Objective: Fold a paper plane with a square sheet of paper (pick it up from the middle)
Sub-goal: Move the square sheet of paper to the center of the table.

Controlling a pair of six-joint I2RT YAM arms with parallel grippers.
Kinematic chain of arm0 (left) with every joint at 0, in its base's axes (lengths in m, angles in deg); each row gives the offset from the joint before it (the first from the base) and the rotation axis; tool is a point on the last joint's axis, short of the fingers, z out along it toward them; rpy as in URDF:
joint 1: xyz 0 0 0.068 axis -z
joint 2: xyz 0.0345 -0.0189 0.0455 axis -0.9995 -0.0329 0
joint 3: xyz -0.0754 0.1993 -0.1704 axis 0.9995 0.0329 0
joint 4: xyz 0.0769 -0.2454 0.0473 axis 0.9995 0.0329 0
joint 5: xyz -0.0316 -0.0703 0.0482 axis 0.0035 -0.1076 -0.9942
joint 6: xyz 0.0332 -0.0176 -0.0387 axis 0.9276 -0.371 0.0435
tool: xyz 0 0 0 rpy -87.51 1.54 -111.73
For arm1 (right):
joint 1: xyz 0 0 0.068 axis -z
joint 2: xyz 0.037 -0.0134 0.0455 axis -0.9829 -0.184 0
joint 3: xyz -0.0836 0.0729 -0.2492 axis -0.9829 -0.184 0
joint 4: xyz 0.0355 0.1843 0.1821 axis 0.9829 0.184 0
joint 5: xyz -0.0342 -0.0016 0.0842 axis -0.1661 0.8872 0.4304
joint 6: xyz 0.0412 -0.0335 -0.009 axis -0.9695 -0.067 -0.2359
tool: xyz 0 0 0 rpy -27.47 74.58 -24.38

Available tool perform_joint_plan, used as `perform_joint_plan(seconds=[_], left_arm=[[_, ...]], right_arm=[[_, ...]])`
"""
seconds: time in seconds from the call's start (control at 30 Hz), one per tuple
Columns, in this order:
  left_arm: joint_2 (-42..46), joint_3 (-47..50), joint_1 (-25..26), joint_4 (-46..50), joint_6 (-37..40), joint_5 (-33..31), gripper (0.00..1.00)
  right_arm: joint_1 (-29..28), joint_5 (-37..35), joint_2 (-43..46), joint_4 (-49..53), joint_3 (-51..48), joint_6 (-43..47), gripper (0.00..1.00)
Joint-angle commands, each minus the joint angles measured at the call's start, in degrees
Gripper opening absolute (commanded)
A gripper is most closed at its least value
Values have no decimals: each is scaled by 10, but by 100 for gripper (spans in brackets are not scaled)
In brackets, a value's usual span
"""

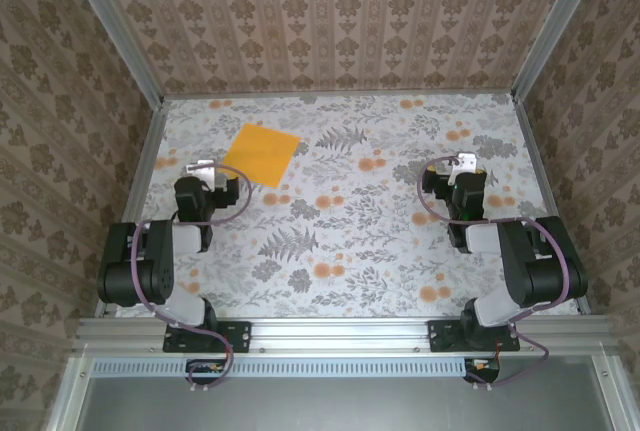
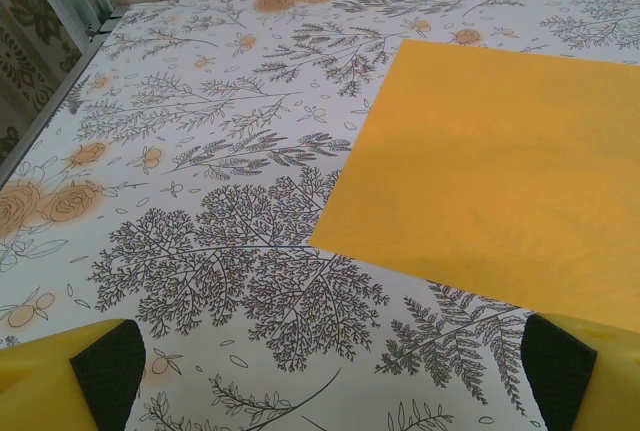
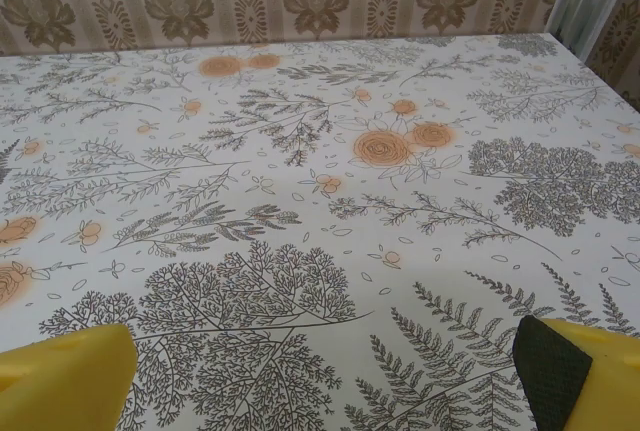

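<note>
Left gripper [image 1: 201, 166] is wide open and holds nothing, its yellow fingers with dark pads [image 2: 108, 371] at the bottom corners of the left wrist view. Right gripper [image 1: 465, 163] is also wide open and holds nothing, right of centre in the top view. The paper [image 1: 262, 154] lies flat and unfolded on the table [image 1: 350, 241], upper left of the top view, just past the left gripper and well apart from the right one. The step looks like the approach before the first pick. The next move likely calls for the left gripper to go forward and right over the sheet's middle, then pinch there. That is tricky, since the sheet is thin and flat. The top view gives the whole square and both arms. The left wrist view gives the paper's near edges close up at frame right. The right wrist view looks over floral print.
</note>
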Motion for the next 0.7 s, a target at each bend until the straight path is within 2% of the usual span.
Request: perform_joint_plan(seconds=[0.0, 0.67], left_arm=[[-3, -5, 4, -17, 9, -1, 100], [-1, -2, 3, -20, 7, -2, 100]], right_arm=[[-3, -10, -6, -15, -7, -4, 100], [0, -3, -5, -16, -8, -6, 100]])
